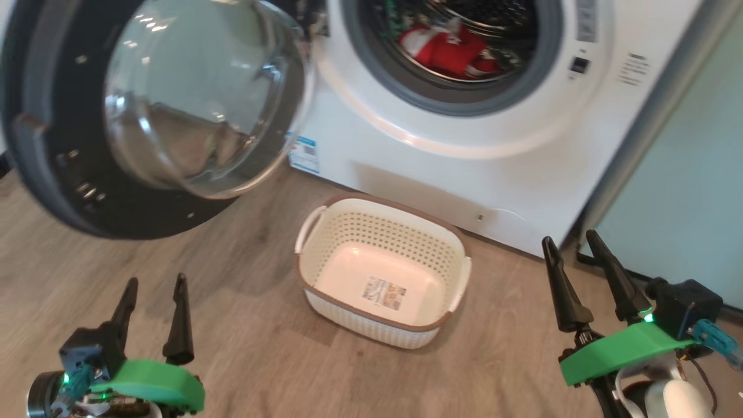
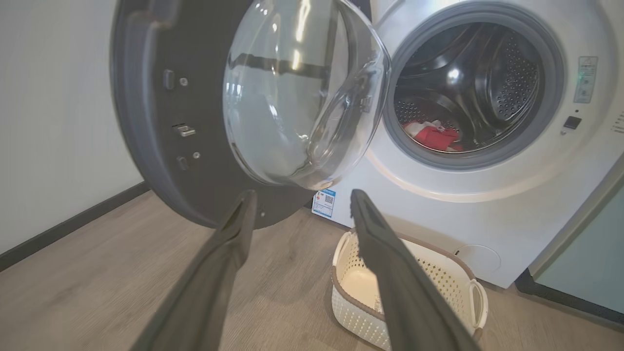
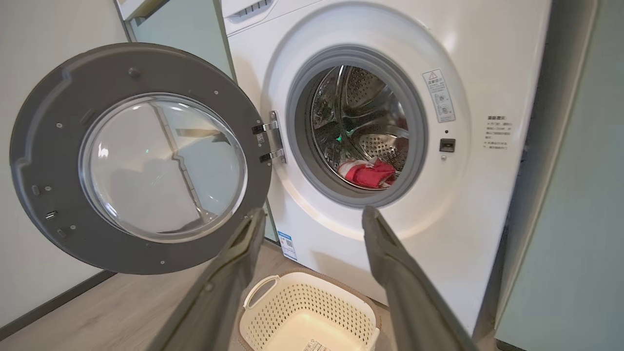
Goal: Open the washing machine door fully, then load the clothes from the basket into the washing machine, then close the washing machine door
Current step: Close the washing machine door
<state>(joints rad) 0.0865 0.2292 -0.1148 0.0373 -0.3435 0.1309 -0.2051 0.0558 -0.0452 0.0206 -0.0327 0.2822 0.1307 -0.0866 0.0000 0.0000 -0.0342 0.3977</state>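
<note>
The white washing machine [image 1: 464, 157] stands with its round door [image 1: 69, 191] swung wide to the left, its glass bowl [image 1: 197, 98] bulging toward me. Red and white clothes [image 1: 450, 49] lie inside the steel drum, also seen as clothes [image 3: 368, 173] and clothes [image 2: 434, 135]. The cream basket [image 1: 383, 232] sits on the floor before the machine, holding nothing but its label. My left gripper [image 1: 154, 284] is open at lower left, well short of the door. My right gripper [image 1: 570, 239] is open at lower right, beside the basket, holding nothing.
Pale teal cabinet [image 1: 685, 191] stands right of the machine. A white wall with dark skirting [image 2: 68, 224] runs along the left. Wood floor [image 1: 244, 325] stretches between my grippers and the basket. A blue sticker [image 1: 304, 154] and a round flap [image 1: 505, 223] sit low on the machine's front.
</note>
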